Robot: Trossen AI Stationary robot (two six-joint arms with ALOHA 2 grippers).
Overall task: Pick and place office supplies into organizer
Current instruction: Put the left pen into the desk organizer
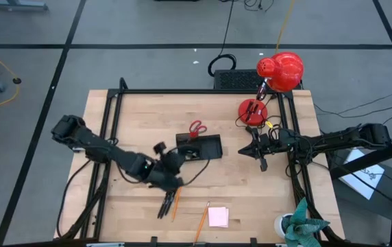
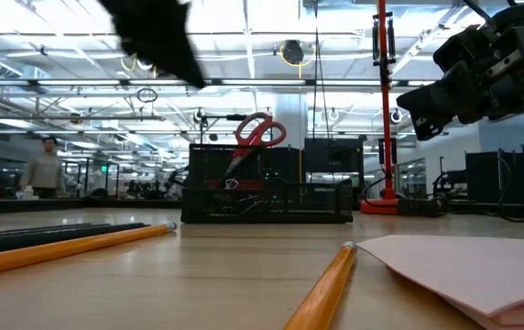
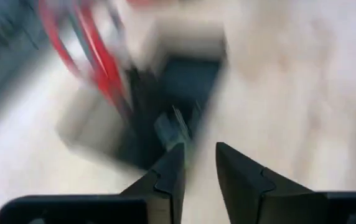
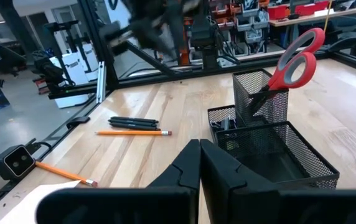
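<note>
Dark jointed arms, black cables

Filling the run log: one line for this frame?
red-handled scissors in black mesh organizer | left gripper beside organizer, empty | right gripper shut, waiting

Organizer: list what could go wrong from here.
1. The scissors stand handles-up in the organizer's tall section, and the left gripper is right beside it; a careless pass might knock them or shove the tray.
2. Pens and a pencil lie tight together, so one grasp might catch several.
3. The pad lies flat, likely hard to pinch.
</note>
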